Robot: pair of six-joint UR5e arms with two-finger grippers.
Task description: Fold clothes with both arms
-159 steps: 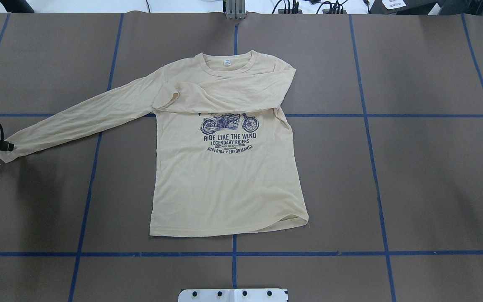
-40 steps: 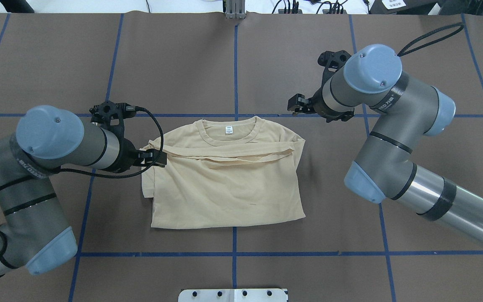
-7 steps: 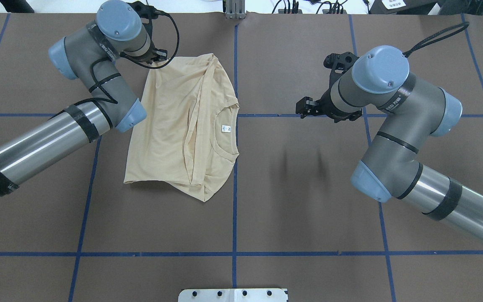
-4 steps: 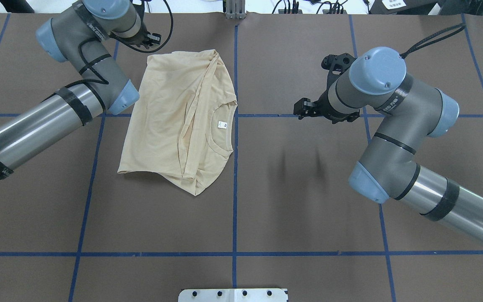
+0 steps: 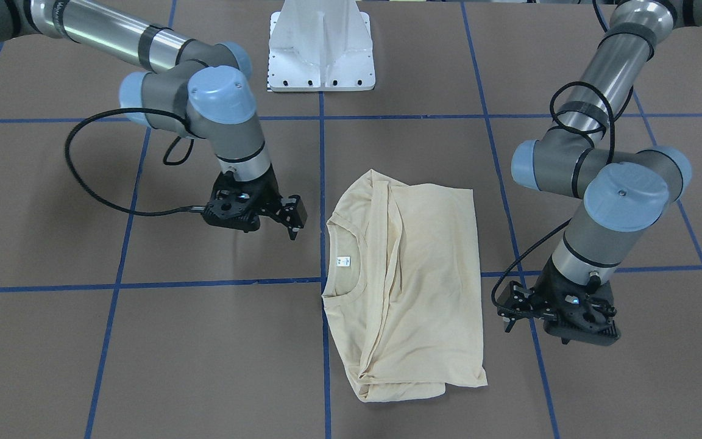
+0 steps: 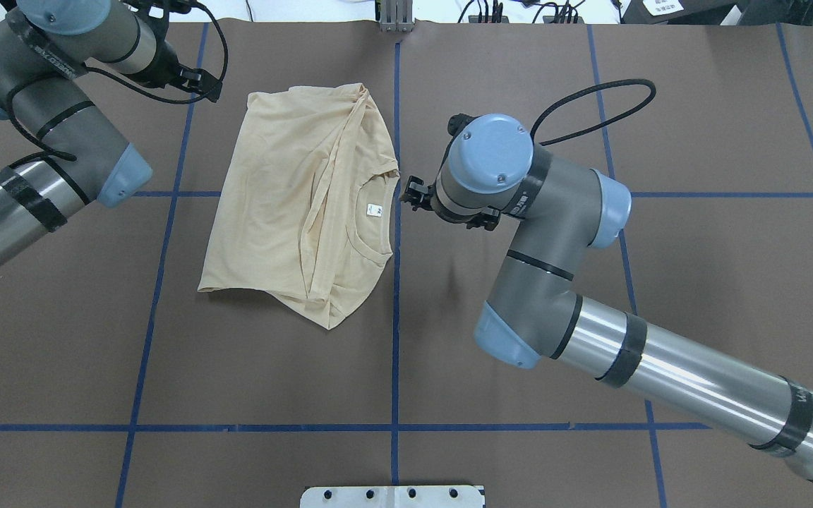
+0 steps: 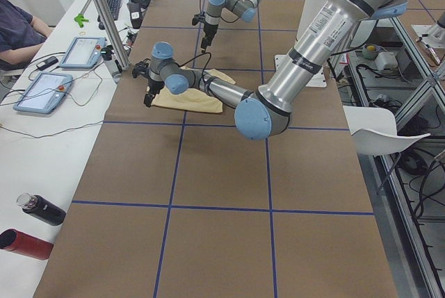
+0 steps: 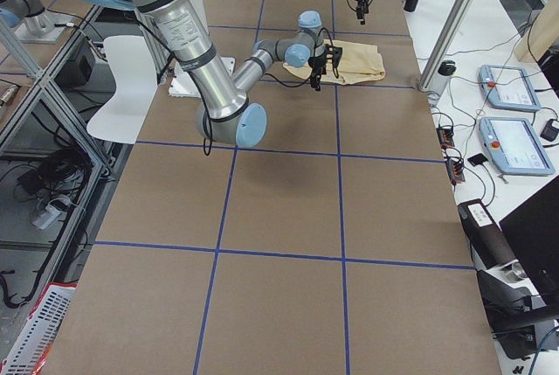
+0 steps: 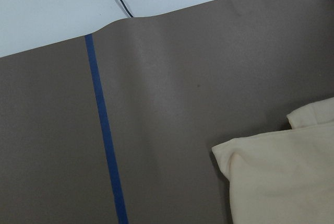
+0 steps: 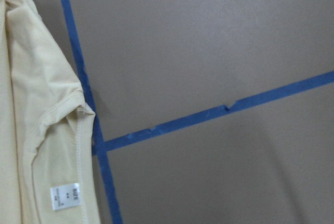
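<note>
Two grey arms reach over the brown table point(image 6: 590, 317) with its blue tape lines. The right arm point(image 6: 555, 233) comes in from the near right and bends toward the middle. The left arm point(image 6: 61, 134) stretches to the far left corner.

Between them lies the cream T-shirt point(image 6: 286, 204), already folded into a compact packet. It sits just left of the centre tape line, with the collar turned to the right. It lies a little skewed, and its near edge ends in a bunched, pointed corner.

The right gripper point(image 6: 408, 195) hangs just beside the collar without touching it. Its fingers seem parted and hold nothing. The left gripper point(image 6: 205, 83) is near the far left corner of the shirt but apart from it. It also looks released and empty.

The small white neck label point(image 6: 375, 209) faces up inside the collar.

I think the main risk is a bad pinch. The fabric is thin and layered, so a finger may catch only the top layer, and then the folded sleeves would slide out. Because the packet is skewed, the next fold may also meet unevenly.
</note>
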